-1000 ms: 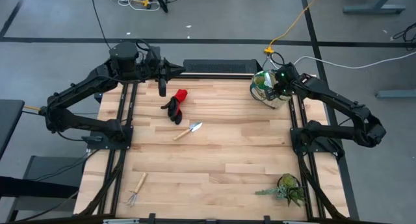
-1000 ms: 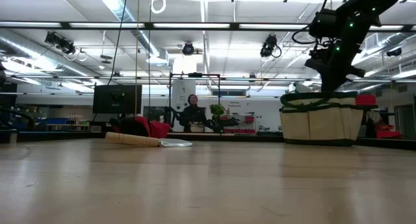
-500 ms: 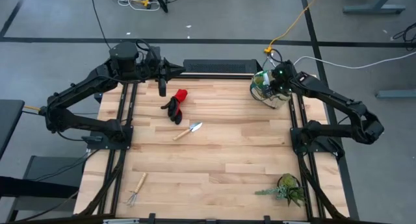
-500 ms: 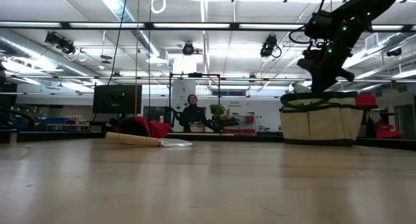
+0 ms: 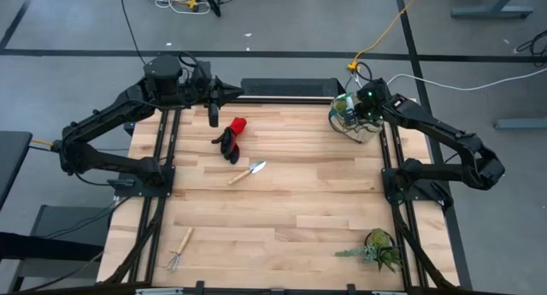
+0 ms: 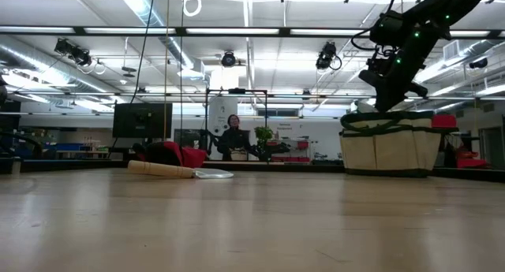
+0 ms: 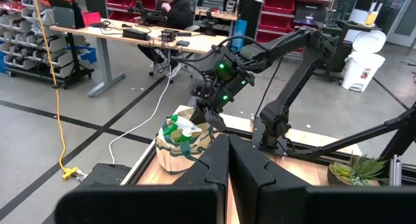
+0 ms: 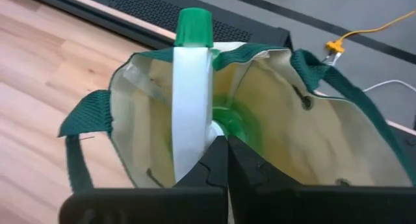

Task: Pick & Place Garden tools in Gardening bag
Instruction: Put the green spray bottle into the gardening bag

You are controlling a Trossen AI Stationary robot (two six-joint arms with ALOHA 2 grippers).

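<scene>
Our right claw [image 8: 220,160], fingers together, hangs over the open beige fabric bag with dark green trim [image 5: 355,122] at the tabletop's [image 5: 291,209] far right corner; a green-and-white plastic spray bottle [image 8: 192,87] sits inside. Left claw [image 5: 214,120] is closed too, near the red-and-black gloves [image 5: 231,139].

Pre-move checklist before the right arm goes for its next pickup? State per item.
1. Right tool above the gardening bag rim: ok, low view shows it just over the top.
2. Right tool empty: cannot tell; fingers shut, with the green-capped white bottle right in front of them inside the bag.
3. Bag upright and open: ok.
4. Trowel, red-and-black gloves and rake on the table: ok, all lying apart, not yet bagged.
5. Left tool out of the way: ok, shut, at the table's far edge, away from the bag.
6. Leafy plant away from the tools: ok, near right corner.
</scene>
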